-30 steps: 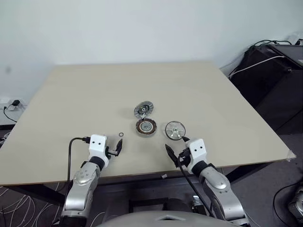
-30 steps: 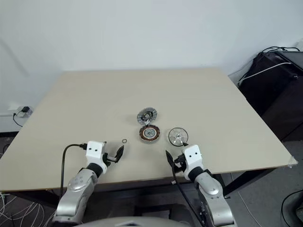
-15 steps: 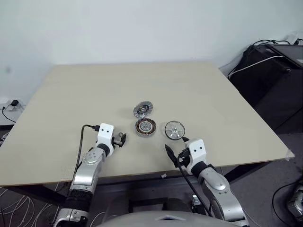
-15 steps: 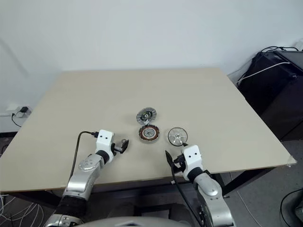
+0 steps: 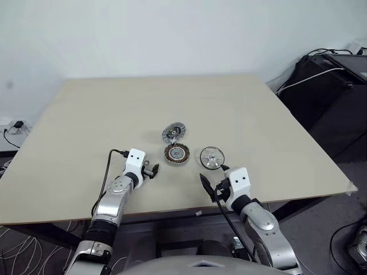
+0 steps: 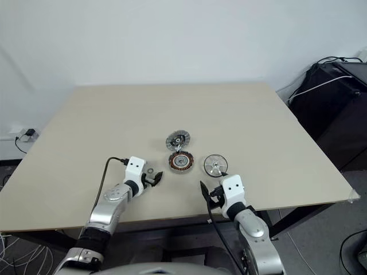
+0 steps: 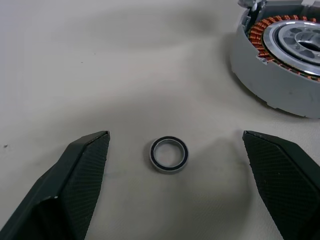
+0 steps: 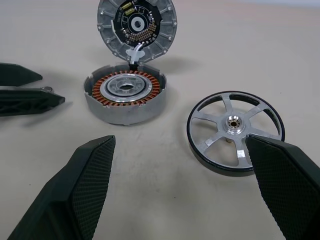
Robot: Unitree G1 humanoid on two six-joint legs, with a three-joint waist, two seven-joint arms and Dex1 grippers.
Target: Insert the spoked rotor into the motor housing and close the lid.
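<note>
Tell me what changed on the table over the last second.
The left hand moved forward and toward the motor housing, and its open fingers now bracket the small ring lying on the table, without gripping it. Nothing was picked up or released. The right hand, also open, kept its place by the spoked rotor. Housing, rotor, lid and ring lie where they were.

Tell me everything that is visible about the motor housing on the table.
The motor housing is a low round grey metal shell, open on top. Inside, a ring of copper-brown windings surrounds a pale silver centre with a hole. It lies flat on the table. The lid stands tilted just behind it, joined by short white wires. The rotor lies apart at its side, and a small ring lies apart on the other side. No gripper touches it.
</note>
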